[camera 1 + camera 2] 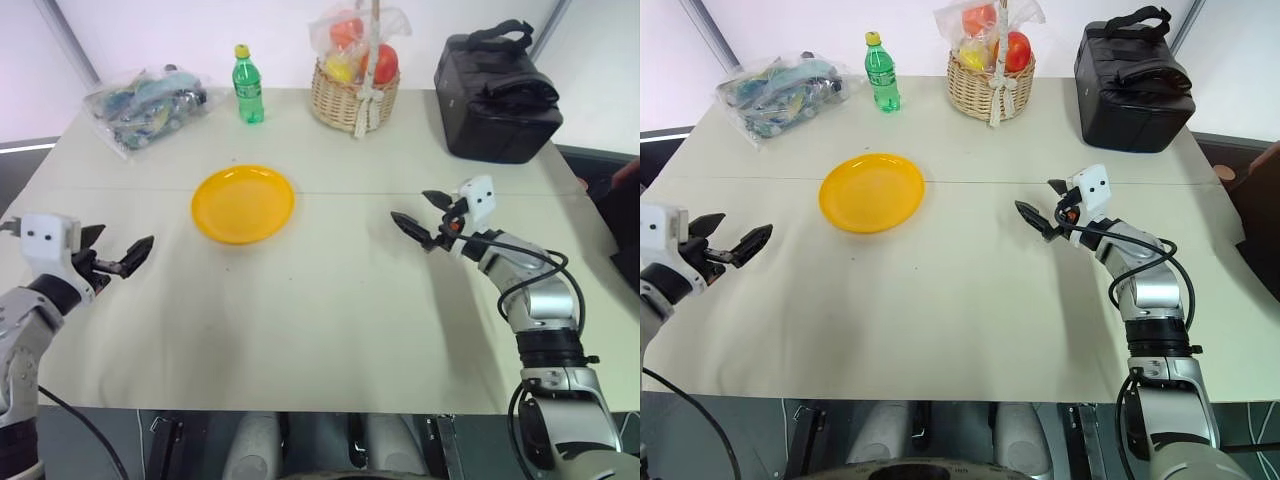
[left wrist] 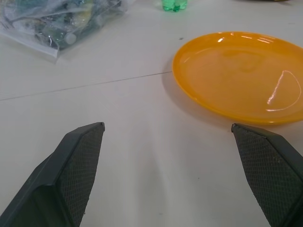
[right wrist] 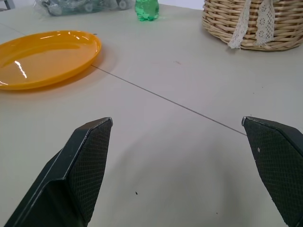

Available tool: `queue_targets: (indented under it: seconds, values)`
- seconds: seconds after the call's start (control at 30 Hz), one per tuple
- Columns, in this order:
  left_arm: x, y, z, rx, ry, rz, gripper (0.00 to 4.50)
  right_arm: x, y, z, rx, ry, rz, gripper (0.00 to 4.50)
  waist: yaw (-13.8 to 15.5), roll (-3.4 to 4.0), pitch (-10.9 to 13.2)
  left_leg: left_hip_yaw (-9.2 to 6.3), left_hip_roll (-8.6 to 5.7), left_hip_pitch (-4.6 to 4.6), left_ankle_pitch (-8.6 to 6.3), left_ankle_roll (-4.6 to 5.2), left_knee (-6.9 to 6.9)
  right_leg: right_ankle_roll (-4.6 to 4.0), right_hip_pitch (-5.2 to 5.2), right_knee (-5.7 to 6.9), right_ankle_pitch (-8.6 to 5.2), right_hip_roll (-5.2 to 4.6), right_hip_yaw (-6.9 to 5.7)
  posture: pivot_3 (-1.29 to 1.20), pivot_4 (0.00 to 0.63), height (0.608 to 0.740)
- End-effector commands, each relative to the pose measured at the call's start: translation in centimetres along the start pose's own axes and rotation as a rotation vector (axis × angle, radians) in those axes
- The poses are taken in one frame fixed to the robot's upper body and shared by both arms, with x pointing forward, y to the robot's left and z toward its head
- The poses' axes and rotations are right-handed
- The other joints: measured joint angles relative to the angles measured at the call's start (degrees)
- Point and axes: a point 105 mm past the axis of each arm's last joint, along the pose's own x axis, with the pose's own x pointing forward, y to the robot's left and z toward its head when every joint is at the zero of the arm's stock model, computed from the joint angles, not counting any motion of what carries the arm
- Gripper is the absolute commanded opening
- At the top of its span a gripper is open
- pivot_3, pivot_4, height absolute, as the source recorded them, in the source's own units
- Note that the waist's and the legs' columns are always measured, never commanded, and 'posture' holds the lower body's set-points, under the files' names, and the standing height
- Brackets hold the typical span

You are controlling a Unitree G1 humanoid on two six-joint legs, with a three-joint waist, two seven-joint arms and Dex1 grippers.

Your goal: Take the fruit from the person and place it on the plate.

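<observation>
While both arms are held out over the pale table [image 1: 330, 330], the left gripper [image 1: 122, 252] is seen near the table's left edge with its two black fingers spread wide and nothing between them. The right gripper [image 1: 421, 216] is raised over the right half of the table, its fingers likewise parted wide and empty. The plate [image 1: 243, 203] is found bare on the table between the two grippers, nearer the left one, and is touched by neither. At the far edge a wicker basket [image 1: 353, 98] is set, with fruits wrapped in clear plastic held in it. A green bottle [image 1: 247, 86] is stood upright to its left, a clear bag of oddments [image 1: 145, 103] further left, and a black bag [image 1: 497, 95] to its right. Part of a person [image 1: 622, 178] is glimpsed at the right edge; whether the fruit is carried there cannot be told.
</observation>
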Motion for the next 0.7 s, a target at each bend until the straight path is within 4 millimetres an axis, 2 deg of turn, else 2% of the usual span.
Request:
queue_targets:
  seconds: [0.03, 0.7]
  values:
    - [-0.08, 0.21, 1.66, 0.031, -0.054, 0.003, 4.49, -0.13, -0.1, 1.44, -0.024, -0.052, -0.005, 4.5, 0.02, 0.0, 0.0, 0.0, 0.0, 0.0, 0.0, 0.0, 0.0, 0.0, 0.0, 0.0, 0.0, 0.0, 0.0, 0.0, 0.15, 0.74]
    - [0.44, 0.02, 2.32, 0.039, -0.075, -0.004, 4.49, 0.09, 0.01, 1.36, -0.02, -0.056, -0.008, 4.5, 0.0, 0.0, 0.0, 0.01, 0.0, 0.0, 0.0, 0.0, 0.0, 0.0, 0.0, 0.0, 0.0, 0.0, 0.0, 0.0, 0.15, 0.74]
